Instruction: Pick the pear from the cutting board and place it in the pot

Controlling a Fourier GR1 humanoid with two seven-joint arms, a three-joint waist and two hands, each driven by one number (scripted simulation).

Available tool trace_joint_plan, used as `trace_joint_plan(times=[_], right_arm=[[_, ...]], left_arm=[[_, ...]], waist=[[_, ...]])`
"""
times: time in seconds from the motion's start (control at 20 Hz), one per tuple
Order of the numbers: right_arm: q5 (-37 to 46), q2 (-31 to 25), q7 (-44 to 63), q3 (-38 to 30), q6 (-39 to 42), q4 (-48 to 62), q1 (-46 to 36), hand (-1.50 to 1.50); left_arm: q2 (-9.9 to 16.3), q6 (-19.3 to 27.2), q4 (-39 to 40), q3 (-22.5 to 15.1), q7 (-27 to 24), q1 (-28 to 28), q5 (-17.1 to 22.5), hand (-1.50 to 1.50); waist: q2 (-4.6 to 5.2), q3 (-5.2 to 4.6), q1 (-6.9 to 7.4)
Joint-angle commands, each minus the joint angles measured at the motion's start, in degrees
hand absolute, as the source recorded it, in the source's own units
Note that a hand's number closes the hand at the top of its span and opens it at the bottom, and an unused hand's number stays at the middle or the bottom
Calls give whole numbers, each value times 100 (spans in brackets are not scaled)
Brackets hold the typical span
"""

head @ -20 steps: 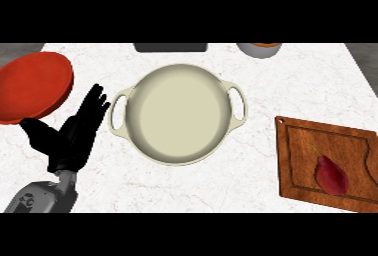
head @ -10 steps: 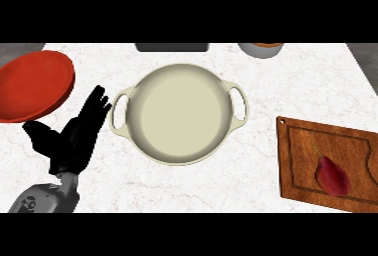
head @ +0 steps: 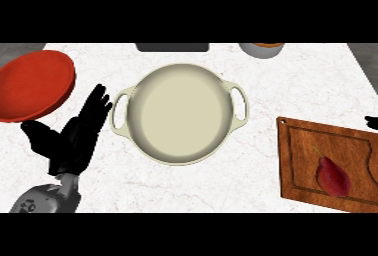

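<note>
1. Forearm, grey, is entering from the lower left corner; the left hand [head: 70, 142] is resting above it, released, fingers straight and pointing up toward the far side, grasping nothing.
2. Pear [head: 334, 176], dark red, is lying on the cutting board [head: 299, 165] at the lower right, in the board's recessed middle, its narrow end with the thin stem pointing away toward the far left.
3. Cutting board is sitting tilted on the white marbled surface [head: 221, 190], its right part running out of view.
4. Right hand [head: 371, 120] is showing only as a small black tip at the right edge, just above the board's far side; cannot tell whether it is released or clenched.
5. Pot [head: 179, 114], cream with two loop handles, is sitting in the middle, well apart from the pear, nothing inside it. The left hand's fingertips are ending just beside its left handle.
6. Plate [head: 33, 85], red, is lying at the far left, partly cut off by the edge.
7. Dark flat object [head: 172, 47] and a grey container [head: 262, 49] with something orange inside are sitting along the far edge, both partly cropped.
</note>
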Motion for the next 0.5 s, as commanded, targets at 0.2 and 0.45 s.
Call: trace_joint_plan(times=[0.2, 0.45], right_arm=[[1065, 543, 193, 160, -44, -24, -46, -150], [1324, 1035, -160, 86, -169, 662, -413, -150]], left_arm=[[-308, -312, 481, 262, -167, -198, -139, 0], [-201, -393, -119, 347, 237, 38, -261, 0]], waist=[[3, -1, -43], [7, 3, 17]])
